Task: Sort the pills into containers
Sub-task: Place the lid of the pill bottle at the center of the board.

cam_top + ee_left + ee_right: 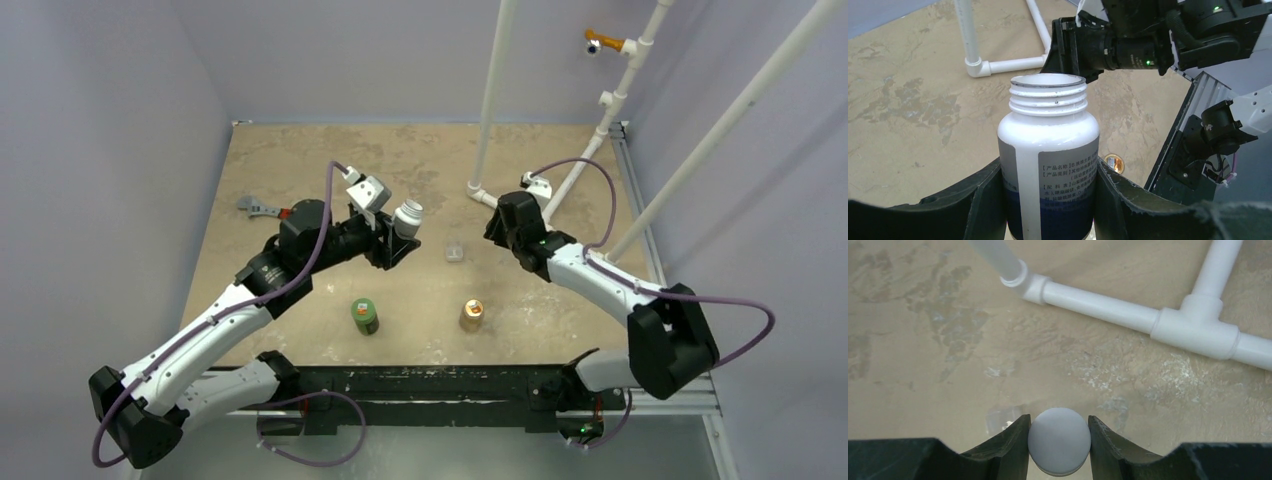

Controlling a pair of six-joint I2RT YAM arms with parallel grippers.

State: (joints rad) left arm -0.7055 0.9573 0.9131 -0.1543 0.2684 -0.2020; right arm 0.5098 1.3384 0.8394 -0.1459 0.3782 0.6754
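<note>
You are working over the mottled tan table [300, 170], and the left gripper [1048, 200] is clamping its fingers on the body of a white bottle [1048, 145] whose threaded mouth is standing open. In the overhead view that bottle is hanging clear of the table, leaning with its mouth toward 1 o'clock. The right gripper [1059, 432] is pinching the round white cap [1060, 450] between its jaws.

The danger is lying in that open, leaning bottle. If you are tipping further before the mouth is over the container, pills could be spilling onto the table and rolling off. Pouring fast would likely be overshooting so small a target, and a nudge from the bottle lip could be sliding it away. The cap, gripped across its curved rim, may be slipping out if the jaws ease.

The container [455, 250] is sitting at 3 o'clock from the left gripper, near it and between the two grippers. It is looking small, low and clear, roughly rectangular, its outline barely showing against the table. The pills are not showing in any view, and the bottle's wall is hiding its contents.
</note>
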